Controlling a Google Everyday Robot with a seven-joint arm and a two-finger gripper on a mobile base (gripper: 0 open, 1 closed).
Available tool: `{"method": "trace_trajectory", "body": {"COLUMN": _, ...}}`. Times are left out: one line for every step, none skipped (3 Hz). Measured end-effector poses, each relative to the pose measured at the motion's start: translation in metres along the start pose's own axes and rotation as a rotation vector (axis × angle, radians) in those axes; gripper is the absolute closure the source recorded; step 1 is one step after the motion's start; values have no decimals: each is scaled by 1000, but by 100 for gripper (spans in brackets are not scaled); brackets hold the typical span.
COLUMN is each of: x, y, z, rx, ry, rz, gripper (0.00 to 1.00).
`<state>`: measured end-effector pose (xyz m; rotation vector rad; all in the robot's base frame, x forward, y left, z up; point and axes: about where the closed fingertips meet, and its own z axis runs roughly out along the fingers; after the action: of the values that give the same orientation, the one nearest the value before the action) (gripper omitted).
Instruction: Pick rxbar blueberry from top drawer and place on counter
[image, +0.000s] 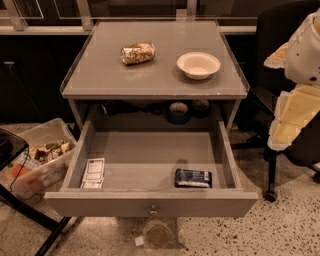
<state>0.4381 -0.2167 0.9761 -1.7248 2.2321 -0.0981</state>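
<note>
The rxbar blueberry (193, 178), a dark navy bar with pale print, lies flat at the front right of the top drawer's floor. The top drawer (150, 202) is pulled fully open, with a small metal knob at the centre of its front panel. The counter (100, 75) is the grey tabletop above it. My gripper (287, 125) hangs with the pale arm at the right edge of the view. It is beside the cabinet above counter height, well right of the bar and apart from it.
A golden can on its side and a white bowl (198, 64) sit on the counter. White flat packets (93, 173) lie at the drawer's front left. A clear bin of snacks (40, 157) stands on the floor at left. A black chair (280, 30) is at right.
</note>
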Motion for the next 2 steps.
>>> {"method": "trace_trajectory", "body": {"x": 0, "y": 0, "z": 0, "rx": 0, "ry": 0, "rz": 0, "gripper": 0}}
{"method": "trace_trajectory", "body": {"x": -5, "y": 1, "z": 1, "rx": 3, "ry": -28, "rz": 0, "gripper": 0}}
